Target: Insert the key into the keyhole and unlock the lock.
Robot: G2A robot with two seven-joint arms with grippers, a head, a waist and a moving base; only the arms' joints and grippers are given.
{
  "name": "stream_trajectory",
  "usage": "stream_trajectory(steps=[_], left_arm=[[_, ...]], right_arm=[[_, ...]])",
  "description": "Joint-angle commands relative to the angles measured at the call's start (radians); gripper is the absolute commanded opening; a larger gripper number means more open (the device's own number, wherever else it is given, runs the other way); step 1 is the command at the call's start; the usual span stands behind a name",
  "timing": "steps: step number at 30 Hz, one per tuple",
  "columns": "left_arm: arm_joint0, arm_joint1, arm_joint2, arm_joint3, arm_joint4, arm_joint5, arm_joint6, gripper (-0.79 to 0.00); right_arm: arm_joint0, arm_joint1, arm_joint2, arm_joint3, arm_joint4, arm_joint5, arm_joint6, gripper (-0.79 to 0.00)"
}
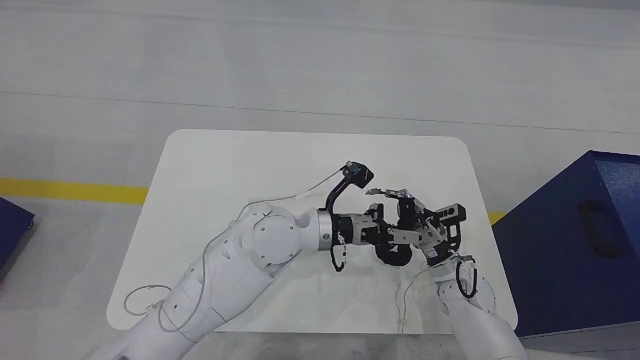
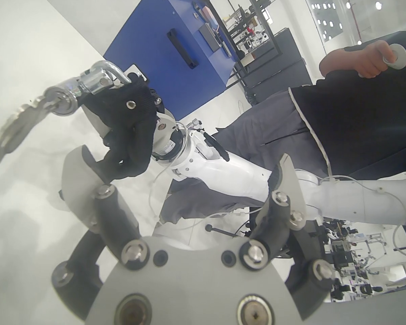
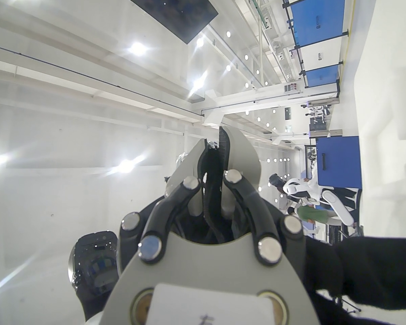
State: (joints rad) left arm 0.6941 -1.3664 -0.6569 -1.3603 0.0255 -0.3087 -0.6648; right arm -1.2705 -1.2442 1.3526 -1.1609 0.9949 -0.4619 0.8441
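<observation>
A silver padlock (image 2: 96, 81) is held above the white table (image 1: 250, 170) by my right gripper (image 2: 121, 86), whose black-covered fingers are shut on its body. A key (image 2: 12, 128) sticks out of the keyhole, its flat head hanging free. In the top view the padlock (image 1: 385, 194) and right gripper (image 1: 405, 208) are over the table's front right part. My left gripper (image 2: 184, 157) is open a little short of the lock, with nothing between its fingers, and lies just beside the right one (image 1: 385, 240). In the right wrist view the right gripper (image 3: 219, 140) points upward and hides the lock.
A blue cabinet (image 1: 590, 240) stands close to the table's right edge. A thin white cable (image 1: 405, 295) trails over the table near the right arm. The table's back and left parts (image 1: 220, 190) are bare.
</observation>
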Motion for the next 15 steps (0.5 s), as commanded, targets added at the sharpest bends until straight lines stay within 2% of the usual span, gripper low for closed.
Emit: stream_trajectory(steps=[1, 15], left_arm=[[-0.012, -0.01, 0.009, 0.021, -0.016, -0.008, -0.002, 0.0], [-0.065, -0.075, 0.054, 0.152, -0.11, -0.044, -0.007, 0.0]], right_arm=[[0.001, -0.001, -0.001, 0.002, -0.007, -0.004, 0.005, -0.785], [-0.013, -0.006, -0.001, -0.005, -0.048, -0.007, 0.05, -0.785]])
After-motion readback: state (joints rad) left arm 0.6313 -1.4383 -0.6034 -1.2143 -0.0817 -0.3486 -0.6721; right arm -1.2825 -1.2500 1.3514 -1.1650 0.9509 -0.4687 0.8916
